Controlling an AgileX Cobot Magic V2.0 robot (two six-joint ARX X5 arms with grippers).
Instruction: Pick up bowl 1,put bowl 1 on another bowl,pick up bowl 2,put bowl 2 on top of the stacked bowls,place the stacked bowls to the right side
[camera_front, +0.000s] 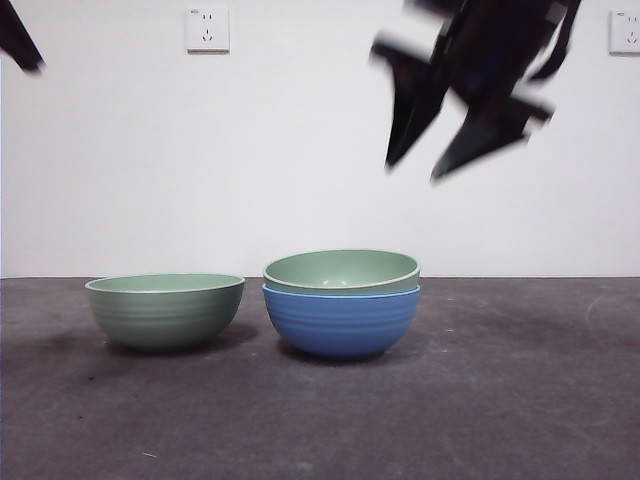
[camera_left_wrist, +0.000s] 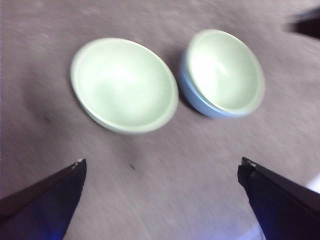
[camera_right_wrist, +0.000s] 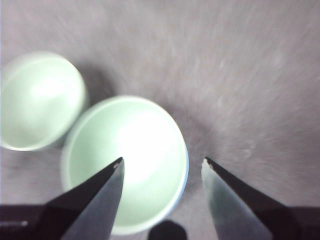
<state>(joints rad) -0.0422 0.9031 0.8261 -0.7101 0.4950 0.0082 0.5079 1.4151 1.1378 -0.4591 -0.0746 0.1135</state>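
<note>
the front view alone shows the ribbed outer walls: the blue bowl stands on the dark worktop with a pale green bowl nested in it, tilted a little so its rim rides higher on the right. a second green bowl stands alone just to its left, not touching. both wrist views look down into the bowls, and as far as the blur lets one judge, both green bowls are empty. the right tool hangs released, jaws apart, in the air above the nested pair, gripping nothing. the left tool is likewise released, high above the worktop near both bowls.
</note>
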